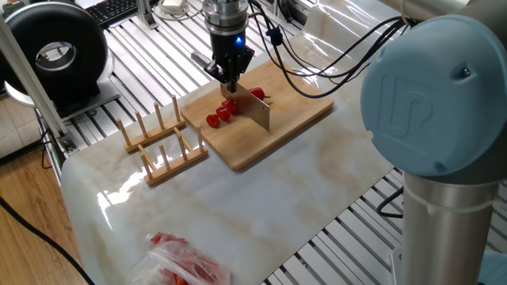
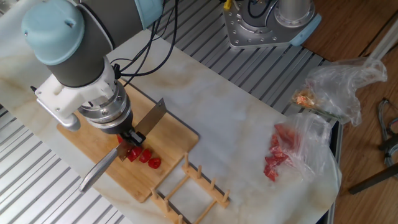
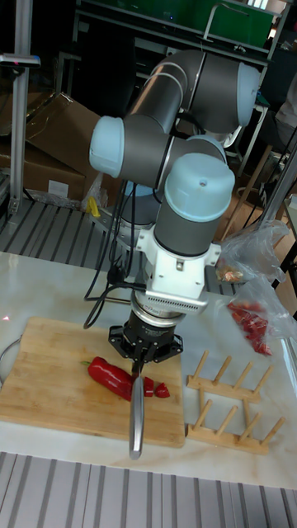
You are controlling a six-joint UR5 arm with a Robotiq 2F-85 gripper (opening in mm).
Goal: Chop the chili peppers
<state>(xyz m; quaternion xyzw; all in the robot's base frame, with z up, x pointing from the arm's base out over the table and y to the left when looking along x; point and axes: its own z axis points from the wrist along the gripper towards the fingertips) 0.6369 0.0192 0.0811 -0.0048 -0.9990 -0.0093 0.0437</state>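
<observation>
On the wooden cutting board (image 1: 297, 119) lies the rest of a glossy red chili pepper (image 3: 111, 373), with small red chunks (image 1: 219, 115) cut off beside it. My gripper (image 1: 230, 77) is shut on the top of the blade of a cleaver-like knife (image 1: 259, 112). The blade stands on edge across the pepper, between its whole part (image 1: 257, 93) and the chunks. In the other fixed view the gripper (image 2: 129, 135) holds the knife (image 2: 152, 117) right above the chunks (image 2: 144, 157). The tall fixed view has the gripper (image 3: 147, 352) over the pepper's cut end, the knife handle (image 3: 136, 412) pointing at the camera.
A wooden dish rack (image 1: 162, 142) stands just beside the board (image 2: 176, 138). A clear plastic bag showing red (image 2: 286, 149) lies at the far end of the marble table, with another crumpled bag (image 2: 339, 81) near it. A black round device (image 1: 55, 51) sits off the table.
</observation>
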